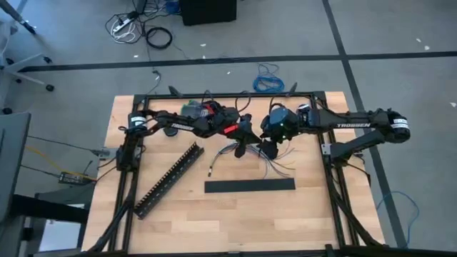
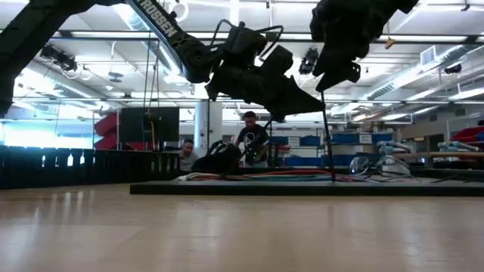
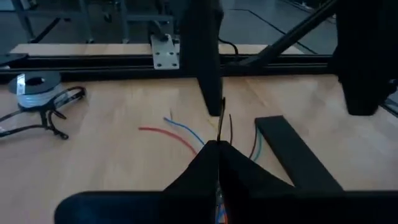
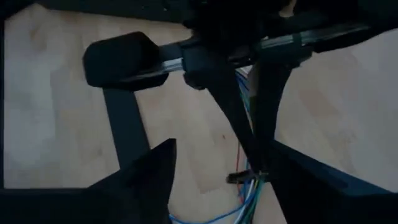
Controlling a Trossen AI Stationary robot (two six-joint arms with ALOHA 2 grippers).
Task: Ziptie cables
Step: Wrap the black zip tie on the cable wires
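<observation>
**Both grippers meet above the wire bundle**

Over the middle of the table, toward its far edge, my two grippers hang close together. My left gripper reaches in from the left side, and in the left wrist view its fingers are pressed together on a thin black strip, a ziptie that stands up between the tips. My right gripper comes in from the right and sits just beside the left one. In the right wrist view I see its dark fingers spread wide, with the left gripper and the strip between them, so it holds nothing that I can make out.

From the low view, the ziptie runs as a straight black line from under my right gripper down toward the table.

The cables lie on the wood below and just in front of the two grippers, their blue, green and pale ends fanning apart toward the wide flat black bar. One loose wire trails off to the left of the bundle. A red and a blue wire end show on the wood in the left wrist view.

A long black slotted duct rests diagonally on the left half of the table, well apart from the cables.
</observation>
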